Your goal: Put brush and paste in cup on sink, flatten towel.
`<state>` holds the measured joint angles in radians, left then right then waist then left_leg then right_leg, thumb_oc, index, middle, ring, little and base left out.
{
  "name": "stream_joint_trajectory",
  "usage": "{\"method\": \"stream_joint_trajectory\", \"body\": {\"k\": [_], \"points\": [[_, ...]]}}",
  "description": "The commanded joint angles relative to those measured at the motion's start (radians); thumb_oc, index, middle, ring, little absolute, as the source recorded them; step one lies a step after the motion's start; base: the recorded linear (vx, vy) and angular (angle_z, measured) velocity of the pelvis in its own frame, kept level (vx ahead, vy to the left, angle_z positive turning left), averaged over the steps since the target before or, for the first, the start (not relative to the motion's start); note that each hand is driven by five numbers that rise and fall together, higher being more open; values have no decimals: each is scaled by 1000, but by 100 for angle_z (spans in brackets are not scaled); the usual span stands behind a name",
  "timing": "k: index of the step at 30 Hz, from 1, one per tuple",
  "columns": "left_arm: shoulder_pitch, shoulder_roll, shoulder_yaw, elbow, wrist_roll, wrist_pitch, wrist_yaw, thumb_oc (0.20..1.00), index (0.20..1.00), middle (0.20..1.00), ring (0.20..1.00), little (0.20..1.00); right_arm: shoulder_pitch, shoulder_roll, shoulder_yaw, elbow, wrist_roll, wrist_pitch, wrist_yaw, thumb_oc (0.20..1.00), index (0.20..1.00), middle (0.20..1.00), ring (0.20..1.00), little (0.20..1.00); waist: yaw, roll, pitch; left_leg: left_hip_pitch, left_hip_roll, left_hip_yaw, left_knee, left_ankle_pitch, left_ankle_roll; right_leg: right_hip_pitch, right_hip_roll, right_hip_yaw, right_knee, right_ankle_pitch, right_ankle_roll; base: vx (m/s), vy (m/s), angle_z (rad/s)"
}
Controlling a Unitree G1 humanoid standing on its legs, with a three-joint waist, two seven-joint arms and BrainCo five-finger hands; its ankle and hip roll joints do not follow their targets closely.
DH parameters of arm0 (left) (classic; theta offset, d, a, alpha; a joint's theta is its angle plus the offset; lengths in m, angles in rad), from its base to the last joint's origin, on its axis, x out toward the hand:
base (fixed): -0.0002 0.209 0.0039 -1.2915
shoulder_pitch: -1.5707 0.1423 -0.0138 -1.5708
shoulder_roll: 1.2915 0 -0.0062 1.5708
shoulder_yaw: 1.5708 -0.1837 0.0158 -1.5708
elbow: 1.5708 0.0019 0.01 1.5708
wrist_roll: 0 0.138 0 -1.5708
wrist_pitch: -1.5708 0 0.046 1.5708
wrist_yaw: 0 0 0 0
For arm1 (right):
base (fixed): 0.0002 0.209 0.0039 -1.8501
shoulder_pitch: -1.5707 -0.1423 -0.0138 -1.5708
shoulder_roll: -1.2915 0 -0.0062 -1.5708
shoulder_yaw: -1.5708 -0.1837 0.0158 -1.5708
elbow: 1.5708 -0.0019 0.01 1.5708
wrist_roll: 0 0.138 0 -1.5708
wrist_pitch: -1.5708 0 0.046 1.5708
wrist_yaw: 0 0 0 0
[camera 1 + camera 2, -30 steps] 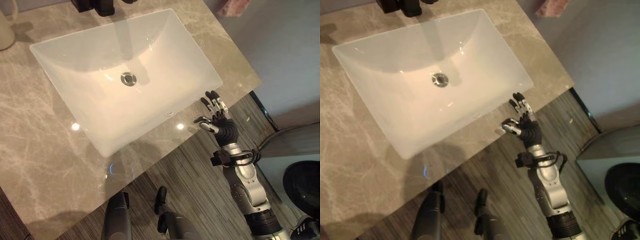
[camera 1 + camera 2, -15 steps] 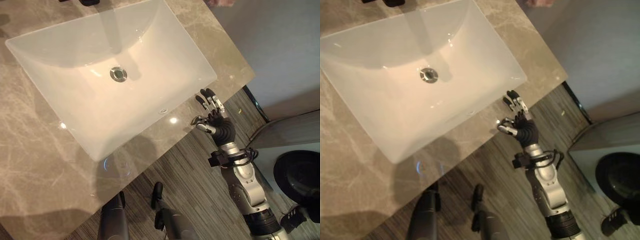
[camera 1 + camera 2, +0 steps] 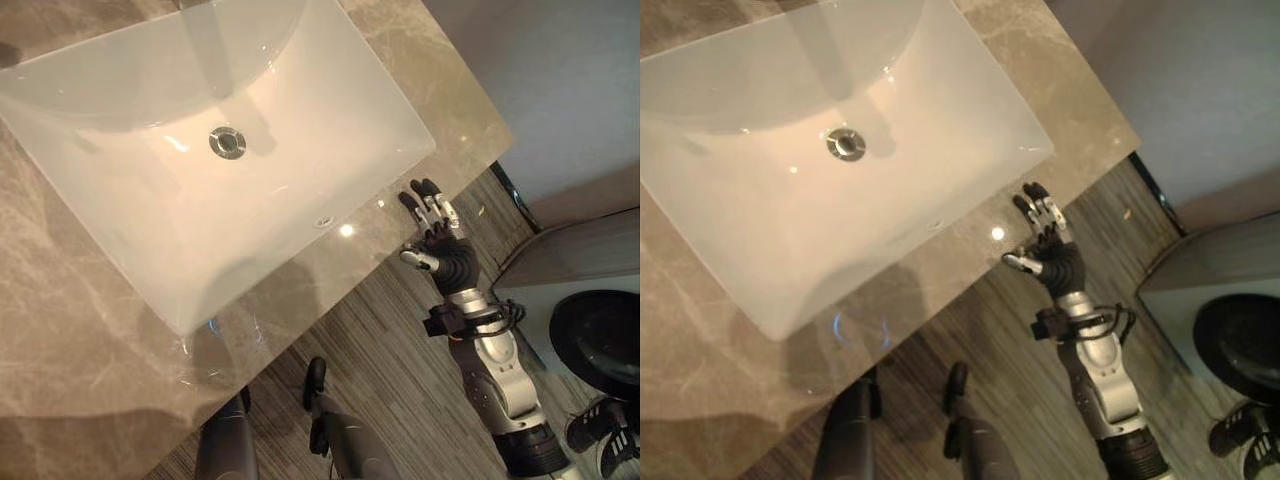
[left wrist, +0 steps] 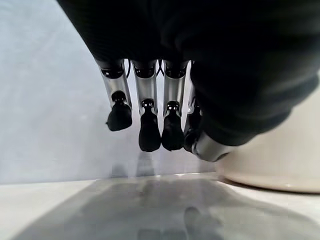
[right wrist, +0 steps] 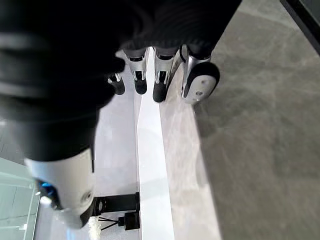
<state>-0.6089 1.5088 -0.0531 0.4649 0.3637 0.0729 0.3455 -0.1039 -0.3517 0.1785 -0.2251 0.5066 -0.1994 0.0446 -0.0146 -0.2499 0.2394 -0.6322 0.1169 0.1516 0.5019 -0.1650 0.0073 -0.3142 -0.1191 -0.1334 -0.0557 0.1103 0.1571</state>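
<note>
Camera: swung since the earlier frames, so the basin sits higher and further left in view; sink itself unmoved. Right hand: raised at the counter's front edge then as now, little changed.

Sink [image 3: 330, 90]: white rectangular basin, drain [image 3: 227, 142] near its middle, set in a marble counter [image 3: 70, 320].

Right hand [image 3: 440, 238]: fingers straight and spread, thumb apart, holding nothing, just off the counter's near right corner.

Left hand [image 4: 150, 117]: fingers nearly closed, pointing about level, empty, beside a cream rounded vessel [image 4: 280, 165], which may be the cup.

Brush, paste, towel: not located from where I stand.

Step in hand, by my judgement: searching. Advice: find the brush and paste before reaching; keep the right hand clear of the counter's edge; confirm the cream vessel is the cup.
</note>
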Motion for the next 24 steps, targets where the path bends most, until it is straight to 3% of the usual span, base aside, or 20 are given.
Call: {"method": "stream_joint_trajectory", "body": {"k": [1, 19, 24], "points": [[-48, 55, 32, -5, 19, -2, 24, 200, 200, 200, 200, 200, 71, -14, 23, 58, 19, 53, -1, 1000, 1000, 1000, 1000, 1000, 24, 24, 27, 120, -65, -110, -212, -4, 5, 88, -68, -26, -10, 106, 105, -81, 13, -9], [-89, 33, -35, 2, 31, 12, -13, 200, 200, 200, 200, 200, 95, -13, 17, 54, 28, 64, 5, 1000, 1000, 1000, 1000, 1000, 22, 33, 18, 107, -78, -128, -186, -18, 8, 88, -67, -39, -6, 77, 105, 2, 0, -1], [-21, 3, 19, -46, 47, 20, -30, 200, 200, 200, 200, 200, 84, -7, 10, 58, 18, 73, 0, 1000, 1000, 1000, 1000, 1000, 38, 40, 21, 108, -82, -132, -179, -21, 9, 90, -68, -46, 5, 53, 100, -4, -13, 0]]}}
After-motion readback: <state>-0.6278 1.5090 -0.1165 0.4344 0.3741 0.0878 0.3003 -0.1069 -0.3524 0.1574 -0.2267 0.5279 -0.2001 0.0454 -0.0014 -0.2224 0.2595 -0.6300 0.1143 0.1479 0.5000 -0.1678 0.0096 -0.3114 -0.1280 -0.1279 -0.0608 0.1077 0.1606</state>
